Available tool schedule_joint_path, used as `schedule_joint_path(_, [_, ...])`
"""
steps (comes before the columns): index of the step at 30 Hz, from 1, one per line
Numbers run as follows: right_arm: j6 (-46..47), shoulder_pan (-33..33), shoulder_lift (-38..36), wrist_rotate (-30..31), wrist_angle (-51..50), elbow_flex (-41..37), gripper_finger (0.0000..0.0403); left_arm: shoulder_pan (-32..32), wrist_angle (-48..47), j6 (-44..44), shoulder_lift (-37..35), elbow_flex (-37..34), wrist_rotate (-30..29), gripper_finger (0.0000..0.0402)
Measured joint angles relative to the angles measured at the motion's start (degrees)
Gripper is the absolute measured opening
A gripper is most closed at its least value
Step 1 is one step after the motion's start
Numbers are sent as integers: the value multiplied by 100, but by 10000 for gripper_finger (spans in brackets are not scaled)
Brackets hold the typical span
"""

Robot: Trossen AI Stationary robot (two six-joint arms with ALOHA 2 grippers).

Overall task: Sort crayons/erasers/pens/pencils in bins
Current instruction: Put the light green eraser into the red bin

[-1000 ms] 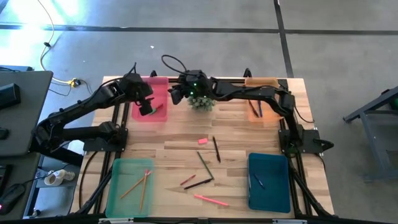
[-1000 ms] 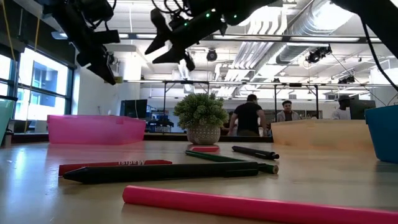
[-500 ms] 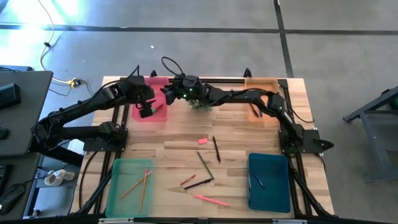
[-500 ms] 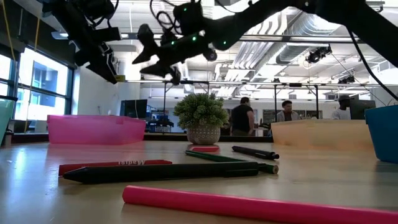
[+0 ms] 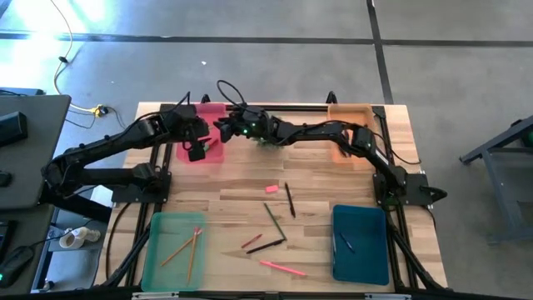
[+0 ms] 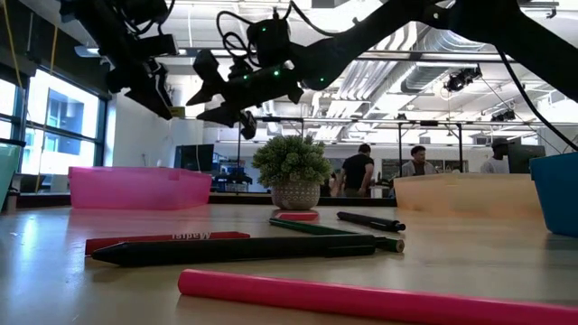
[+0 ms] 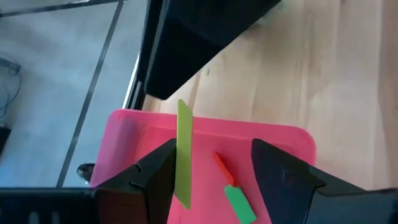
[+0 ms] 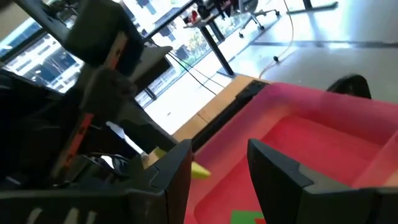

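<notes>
A: Left pincer (image 7: pixel 211 171)?
B: Above the pink bin (image 5: pixel 202 127), fingers apart, a yellowish eraser (image 7: pixel 184 155) against one finger; gripped or not, cannot tell.
A: Right pincer (image 8: pixel 219 163)?
B: Over the same bin, parted, holding nothing.
A: Bin contents?
B: Green eraser (image 7: pixel 239 203), red eraser (image 7: pixel 222 168).

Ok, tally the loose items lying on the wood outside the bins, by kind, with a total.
Erasers: 1, the pink eraser
Pens: 2, the dark pen beside the eraser and the dark pen beside the crayon
Pencils: 2, the green pencil and the pink pencil
Crayons: 1, the red crayon
Total: 6
</notes>
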Motion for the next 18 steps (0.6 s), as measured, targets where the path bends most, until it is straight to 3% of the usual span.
schedule_joint_path(18, [-94, 35, -7, 2, 172, 0, 149, 4, 425, -513, 0, 0, 99, 190])
